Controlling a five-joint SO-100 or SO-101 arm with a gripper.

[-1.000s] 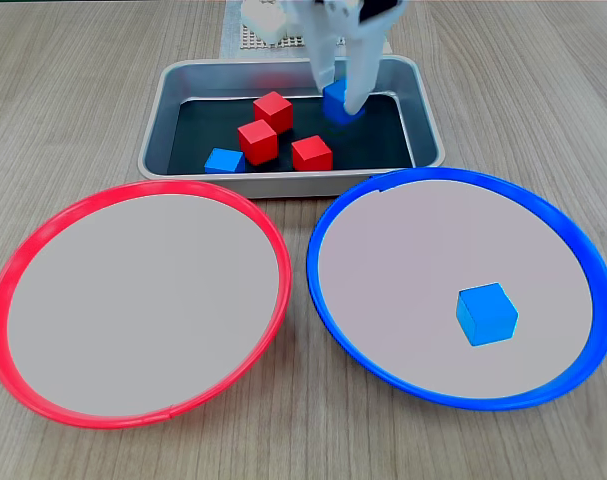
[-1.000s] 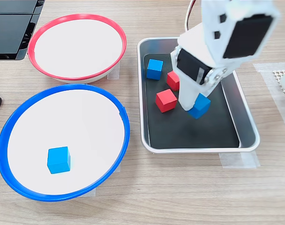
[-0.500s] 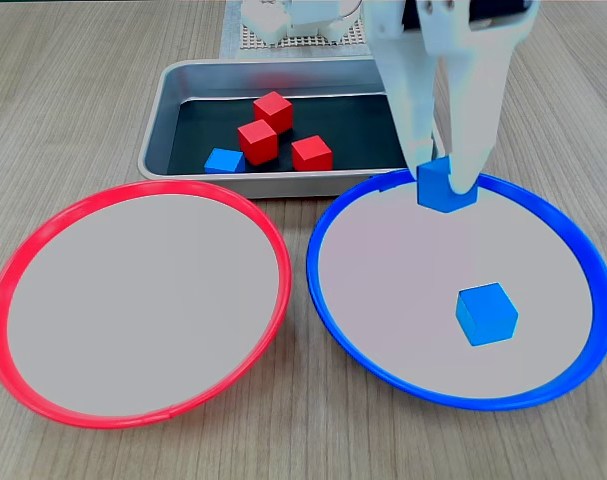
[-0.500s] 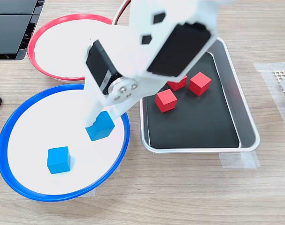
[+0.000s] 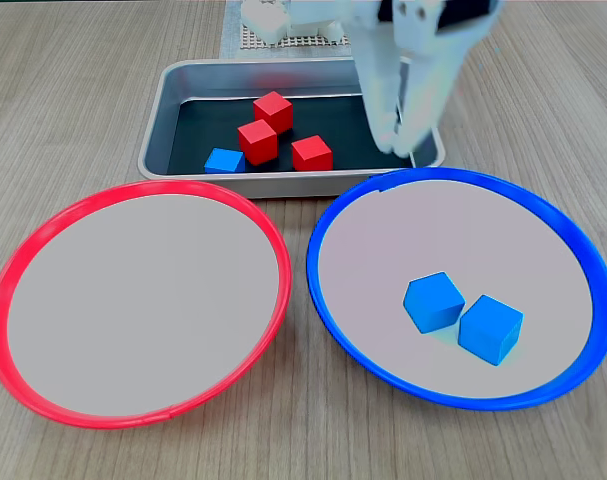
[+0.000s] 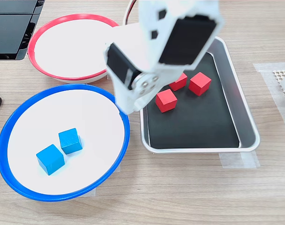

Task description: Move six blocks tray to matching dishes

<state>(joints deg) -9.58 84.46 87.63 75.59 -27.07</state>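
Nearest to us in a fixed view, two blue blocks [image 5: 434, 302] [image 5: 490, 328] lie touching inside the blue-rimmed dish [image 5: 328, 215]. Beside it the red-rimmed dish [image 5: 43, 225] holds nothing yet. Both dishes rest on a wood-grain worktop [image 5: 73, 90].

Just beyond the blue rim, the white tool [image 5: 398, 148] hangs over the near wall of the tray [image 5: 158, 110]. It carries no block. Its fingers look slightly apart, though the tips overlap here, so we hedge on that.

Farther back, the silver tray has four blocks on its dark floor: three red blocks [image 5: 311, 153] [image 5: 257, 141] [image 5: 272, 109] clustered near the middle, and one blue block [image 5: 224, 161] against the near wall, to the left in this view.

We judge that the second blue drop is finished, with four blocks left to sort. The next move calls for reaching back into the tray. The last blue block sits close to the tray wall, so the fingers will need room on that side. Any red block then goes to the red-rimmed dish.
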